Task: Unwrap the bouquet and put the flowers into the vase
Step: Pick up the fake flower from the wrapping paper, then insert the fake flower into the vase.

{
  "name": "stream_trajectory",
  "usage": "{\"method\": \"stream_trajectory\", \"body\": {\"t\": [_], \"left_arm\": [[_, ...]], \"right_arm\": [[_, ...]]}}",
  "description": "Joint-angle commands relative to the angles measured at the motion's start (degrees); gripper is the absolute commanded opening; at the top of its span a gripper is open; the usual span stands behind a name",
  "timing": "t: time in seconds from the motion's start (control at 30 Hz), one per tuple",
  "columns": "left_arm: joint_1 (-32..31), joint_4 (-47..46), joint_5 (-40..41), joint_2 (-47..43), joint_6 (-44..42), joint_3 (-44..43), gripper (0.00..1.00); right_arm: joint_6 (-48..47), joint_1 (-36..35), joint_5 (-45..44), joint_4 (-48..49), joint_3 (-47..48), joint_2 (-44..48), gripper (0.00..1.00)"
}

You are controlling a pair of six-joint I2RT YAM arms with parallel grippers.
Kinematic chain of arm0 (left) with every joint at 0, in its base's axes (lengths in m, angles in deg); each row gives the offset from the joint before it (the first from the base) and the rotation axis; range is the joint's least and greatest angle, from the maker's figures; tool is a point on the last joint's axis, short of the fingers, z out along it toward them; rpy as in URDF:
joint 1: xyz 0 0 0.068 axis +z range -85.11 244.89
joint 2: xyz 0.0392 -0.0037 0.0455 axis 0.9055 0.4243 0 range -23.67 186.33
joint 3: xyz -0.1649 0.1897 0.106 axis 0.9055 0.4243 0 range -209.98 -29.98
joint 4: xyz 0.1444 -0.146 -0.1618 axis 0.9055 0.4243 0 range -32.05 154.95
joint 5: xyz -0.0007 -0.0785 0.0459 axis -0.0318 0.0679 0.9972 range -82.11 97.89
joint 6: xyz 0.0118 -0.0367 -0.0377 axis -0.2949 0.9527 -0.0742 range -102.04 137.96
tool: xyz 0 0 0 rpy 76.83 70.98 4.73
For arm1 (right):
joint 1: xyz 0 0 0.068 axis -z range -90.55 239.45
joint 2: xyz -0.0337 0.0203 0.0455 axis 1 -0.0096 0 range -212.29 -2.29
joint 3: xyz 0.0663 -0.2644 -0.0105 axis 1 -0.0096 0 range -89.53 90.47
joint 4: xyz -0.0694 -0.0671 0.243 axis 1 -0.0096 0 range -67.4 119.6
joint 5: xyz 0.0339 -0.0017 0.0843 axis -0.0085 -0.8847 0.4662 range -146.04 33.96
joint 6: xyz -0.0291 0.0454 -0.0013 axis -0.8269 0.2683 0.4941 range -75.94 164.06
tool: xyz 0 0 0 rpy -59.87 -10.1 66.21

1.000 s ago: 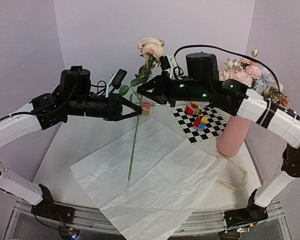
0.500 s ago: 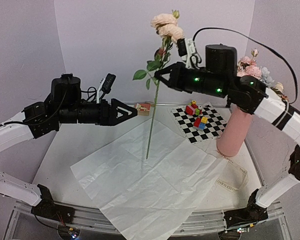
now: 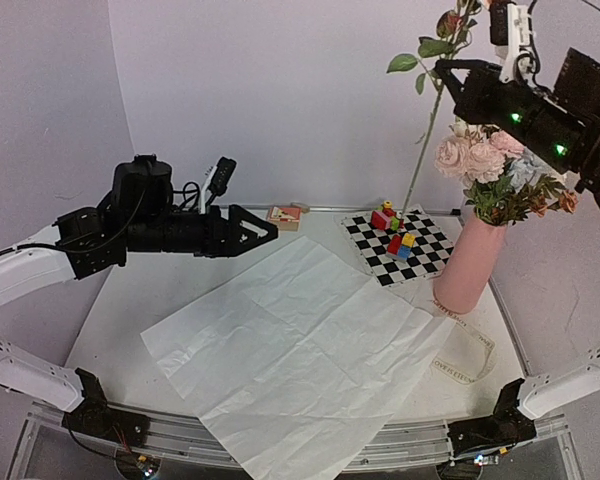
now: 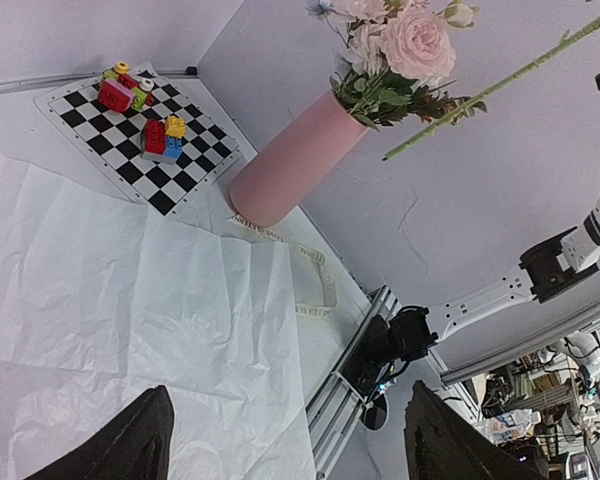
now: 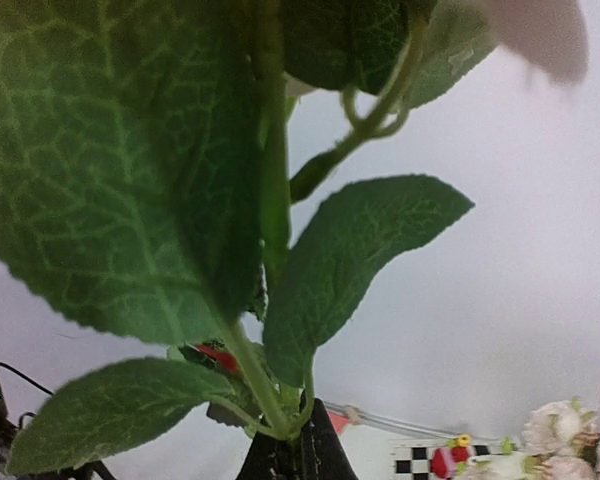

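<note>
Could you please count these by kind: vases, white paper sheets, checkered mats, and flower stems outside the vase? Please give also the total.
vase: 1
white paper sheet: 1
checkered mat: 1
flower stem outside the vase, held up in the air: 1
Total: 4

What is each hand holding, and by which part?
The right hand grips one flower by its upper green stem, beside the leaves. The left hand is open, holding nothing.
</note>
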Motion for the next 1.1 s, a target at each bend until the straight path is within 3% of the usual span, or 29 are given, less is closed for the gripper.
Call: {"method": "stream_trajectory", "body": {"t": [0.0,0.27,0.47,0.77,0.93,1.07], "left_arm": [[0.07,-2.0,0.35,1.9,0.37,-0.94,0.8],[0.11,-2.01,-1.26,5.99,0.51,-3.32,0.8],[0.11,-1.98,-2.14,8.55,0.44,-5.02,0.79],[0.09,-2.09,-3.01,10.5,0.35,-6.93,0.79],[0.11,-2.09,-2.17,9.84,0.66,-6.55,0.79],[0.1,-2.12,-1.76,9.3,1.24,-6.24,0.79]], "right_arm": [[-9.86,-0.17,-9.78,-0.76,-3.44,6.4,0.0],[-14.19,-0.11,-23.04,0.36,-13.47,15.75,0.0],[-18.3,2.12,-25.98,9.85,-21.22,20.52,0.0],[-15.37,17.82,-12.16,11.89,-20.23,15.77,0.0],[-8.94,29.39,-0.93,11.89,-18.17,12.08,0.0],[-5.53,34.28,4.69,12.16,-17.0,9.87,0.0]]}}
